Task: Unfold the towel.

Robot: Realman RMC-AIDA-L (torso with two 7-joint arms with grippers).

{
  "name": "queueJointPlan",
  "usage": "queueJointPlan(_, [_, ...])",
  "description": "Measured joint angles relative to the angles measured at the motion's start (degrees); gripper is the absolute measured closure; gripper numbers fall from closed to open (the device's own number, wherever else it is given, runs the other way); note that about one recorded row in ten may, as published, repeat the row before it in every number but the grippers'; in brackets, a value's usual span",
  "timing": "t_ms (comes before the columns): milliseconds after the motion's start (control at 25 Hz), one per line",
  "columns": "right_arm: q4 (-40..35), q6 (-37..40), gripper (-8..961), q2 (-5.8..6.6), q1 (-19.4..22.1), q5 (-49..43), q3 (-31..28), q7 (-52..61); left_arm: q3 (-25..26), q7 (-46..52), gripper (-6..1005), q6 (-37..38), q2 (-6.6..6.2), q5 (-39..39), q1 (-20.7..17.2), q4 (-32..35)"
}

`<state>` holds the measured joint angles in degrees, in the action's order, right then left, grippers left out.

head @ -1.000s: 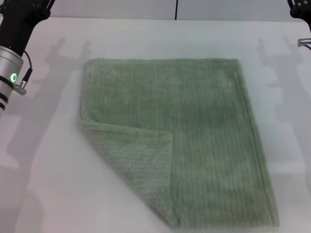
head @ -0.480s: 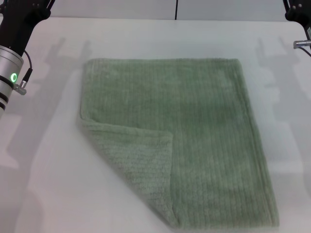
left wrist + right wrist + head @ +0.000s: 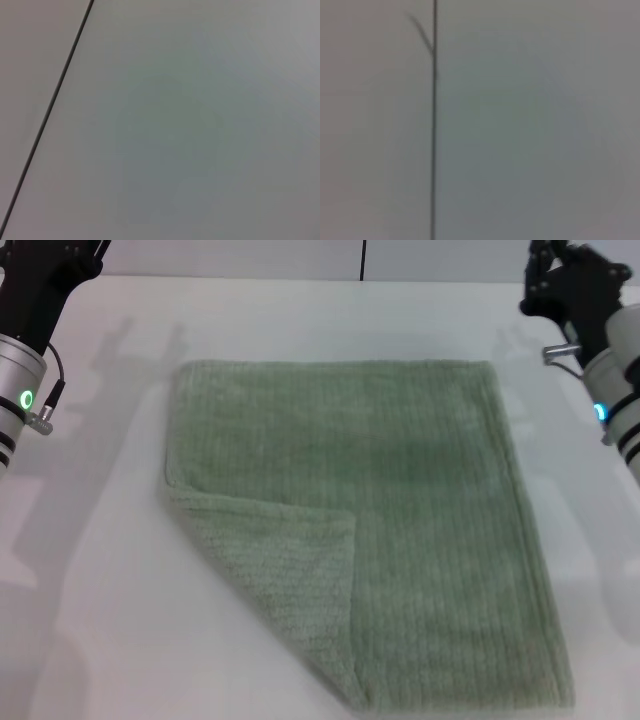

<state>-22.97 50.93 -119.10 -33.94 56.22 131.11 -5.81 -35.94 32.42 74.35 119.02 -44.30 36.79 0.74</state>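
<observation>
A: Head view first. What could go wrong here?

B: The towel lies flat on the white table, except for its near-left corner, which is folded over and shows the paler underside. Likely risk: a gripper pinches both layers at that flap instead of the top one alone, so the whole cloth drags or bunches rather than opening. A shallow pinch on the terry pile could also slip off.

A: And the arms?

B: The right gripper hangs at the far right, above the table and clear of the towel's far-right corner; its fingers are open, though how far, and whether they are moving, cannot be told. The left arm sits at the far left edge, its gripper out of frame. The right arm is a long reach from the fold, which may pull the cloth askew.

A: How does the towel look?

B: Sage green, finely ribbed, hemmed, otherwise smooth.

A: Left wrist view?

B: Only a pale surface and a dark seam. No towel, no fingers.

A: Right wrist view?

B: The same: a blurred pale surface with a dark line.
</observation>
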Motion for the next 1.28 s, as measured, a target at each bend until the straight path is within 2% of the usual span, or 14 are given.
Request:
queueJointPlan(200, [-4.56, -9.06, 810, 0.53, -0.04, -0.34, -1.14, -0.66, 0.0, -0.02, 225, 0.0, -0.02, 0.0, -0.05, 0.2])
queueJointPlan(280, [-7.91, -15.72, 889, 0.69, 0.02, -0.35, -4.13, -4.35, 0.0, -0.02, 226, 0.0, -0.02, 0.0, -0.08, 0.21])
queueJointPlan(560, [-20.4, -31.73, 956, 0.4, 4.28, -0.39, -14.94, -18.26, -0.01, -0.05, 226, 0.07, -0.02, 0.0, -0.41, 0.43])
queueJointPlan(600, [-24.61, -38.53, 954, 0.26, 5.53, -0.4, -19.29, -20.92, -0.01, -0.06, 227, 0.09, -0.02, 0.0, -0.42, 0.53])
queueJointPlan(640, [-24.61, -38.53, 954, 0.26, 5.53, -0.4, -19.29, -20.92, -0.01, -0.06, 227, 0.09, -0.02, 0.0, -0.42, 0.53])
queueJointPlan(680, [-27.96, -45.48, 953, 0.27, 6.06, -0.41, -23.51, -21.67, 0.01, -0.07, 227, 0.1, -0.02, 0.0, -0.42, 0.57])
queueJointPlan(720, [-27.96, -45.48, 953, 0.27, 6.06, -0.41, -23.51, -21.67, 0.01, -0.07, 227, 0.1, -0.02, 0.0, -0.42, 0.57])
queueJointPlan(760, [-30.31, -51.96, 952, 0.45, 6.09, -0.78, -27.06, -21.74, 0.09, -0.08, 227, 0.13, -0.02, 0.0, -0.42, 0.59])
queueJointPlan(800, [-30.31, -51.96, 952, 0.45, 6.09, -0.78, -27.06, -21.74, 0.22, -0.08, 227, 0.2, -0.02, 0.0, -0.42, 0.59])
queueJointPlan(880, [-33.79, -61.6, 951, 0.51, 6.04, -3.51, -32.17, -21.74, 0.34, -0.08, 227, 0.26, -0.02, 0.0, -0.41, 0.59])
queueJointPlan(1000, [-36.57, -68.51, 950, 0.42, 5.92, -5.41, -35.54, -21.5, 0.49, -0.09, 228, 0.35, -0.02, 0.0, -0.4, 0.59])
queueJointPlan(1080, [-39.14, -77.56, 949, 0.5, 5.03, -6.22, -39.93, -21.44, 0.49, -0.09, 228, 0.35, -0.02, 0.0, -0.4, 0.59])
queueJointPlan(1160, [-39.61, -80.76, 948, 0.56, 4.53, -6.4, -41.49, -21.44, 0.5, -0.09, 228, 0.41, -0.02, 0.0, -0.4, 0.63])
queueJointPlan(1280, [-40.07, -91.94, 947, 0.68, 1.28, -9.91, -47.15, -21.65, 0.53, -0.09, 228, 1.01, -0.09, 0.0, -0.24, 0.84])
